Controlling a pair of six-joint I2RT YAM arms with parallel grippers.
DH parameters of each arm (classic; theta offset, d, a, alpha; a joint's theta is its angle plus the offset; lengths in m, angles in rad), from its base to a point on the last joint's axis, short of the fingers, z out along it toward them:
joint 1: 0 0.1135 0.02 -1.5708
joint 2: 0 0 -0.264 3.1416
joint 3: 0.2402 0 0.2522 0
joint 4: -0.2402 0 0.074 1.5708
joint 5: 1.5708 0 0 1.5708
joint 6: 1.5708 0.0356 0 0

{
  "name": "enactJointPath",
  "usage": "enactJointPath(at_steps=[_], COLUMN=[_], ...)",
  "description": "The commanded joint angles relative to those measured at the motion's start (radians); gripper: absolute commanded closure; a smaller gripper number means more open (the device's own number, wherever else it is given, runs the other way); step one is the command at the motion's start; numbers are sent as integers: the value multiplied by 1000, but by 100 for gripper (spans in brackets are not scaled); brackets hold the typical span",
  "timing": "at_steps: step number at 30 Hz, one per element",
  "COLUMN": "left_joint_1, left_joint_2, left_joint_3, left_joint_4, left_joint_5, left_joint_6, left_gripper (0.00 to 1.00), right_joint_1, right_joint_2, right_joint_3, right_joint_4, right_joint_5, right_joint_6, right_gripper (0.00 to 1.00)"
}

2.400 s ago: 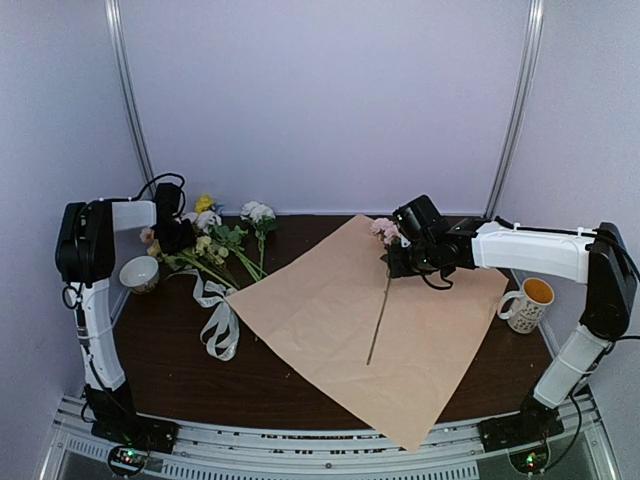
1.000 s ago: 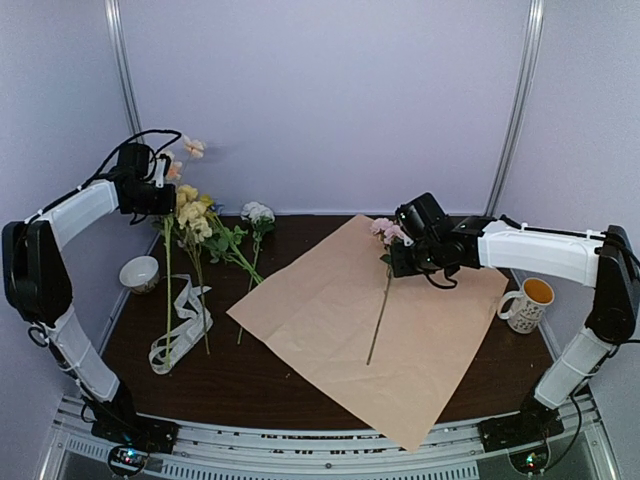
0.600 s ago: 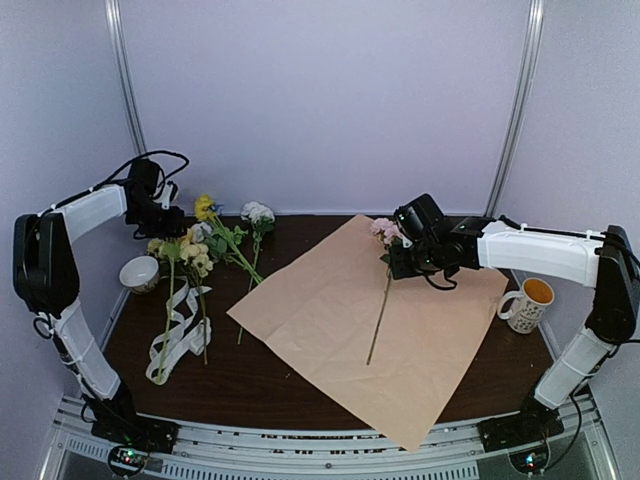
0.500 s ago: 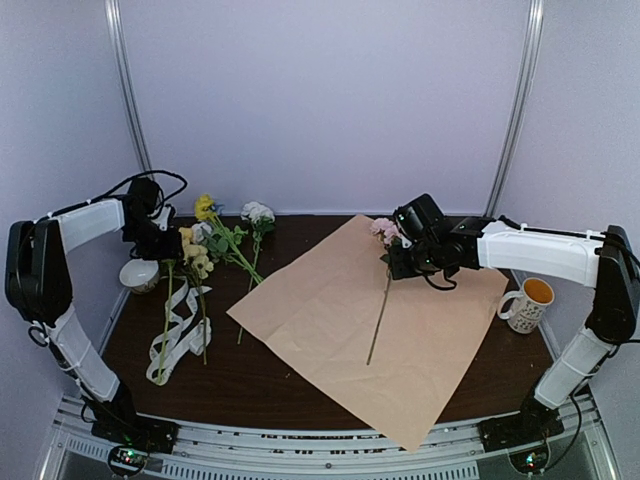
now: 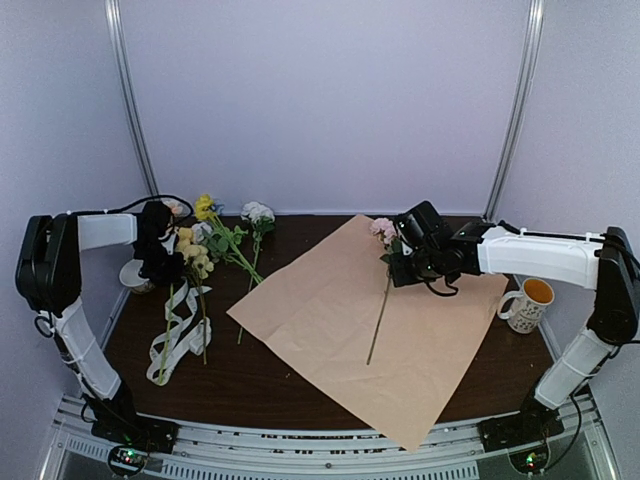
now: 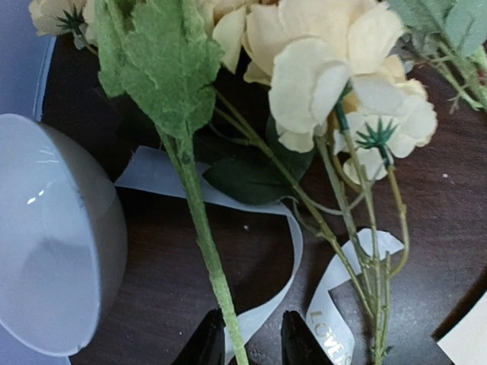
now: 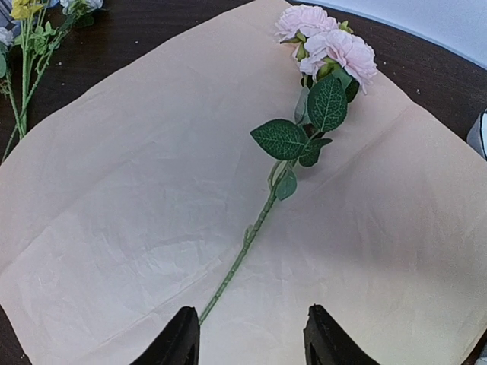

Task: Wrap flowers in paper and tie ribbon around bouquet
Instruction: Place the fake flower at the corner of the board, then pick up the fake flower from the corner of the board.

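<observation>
Dark wood counter [image 5: 300,385], pale lilac walls [image 5: 320,100]. Tan paper [image 5: 420,340] flat ctr-right, one pink stem [image 7: 323,91] on it. Other flowers [image 5: 207,248] + ribbon [image 5: 178,335] far L by white bowl [image 6: 46,243]. L claw [image 6: 251,344] part-open astride a stem; R claw [image 7: 251,338] released over paper.

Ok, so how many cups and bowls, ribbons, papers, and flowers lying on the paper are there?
Cups and bowls: 2, the white bowl and the mug
Ribbons: 1, the cream ribbon
Papers: 1, the tan paper
Flowers on the paper: 1, the pink flower
Total: 5
</observation>
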Motion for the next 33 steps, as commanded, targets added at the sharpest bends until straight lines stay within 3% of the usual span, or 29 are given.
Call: enactJointPath(at_steps=[1, 7, 15, 22, 33], left_joint_1=[-1, 0, -1, -2, -3], left_joint_2=[106, 145, 152, 186, 124], left_joint_3=[33, 74, 85, 113, 23], left_joint_4=[41, 30, 9, -28, -20], left_joint_5=[-43, -145, -166, -45, 70], left_joint_6=[-19, -30, -20, -66, -98], left_gripper=[71, 76, 71, 64, 77], right_joint_1=[5, 5, 5, 5, 5], right_joint_2=[-42, -54, -42, -54, -123], right_joint_3=[-26, -35, -21, -14, -104], right_joint_4=[-8, -14, -13, -32, -11], right_joint_5=[20, 23, 14, 24, 73], right_joint_6=[-10, -16, -17, -24, -67], right_gripper=[51, 51, 51, 51, 50])
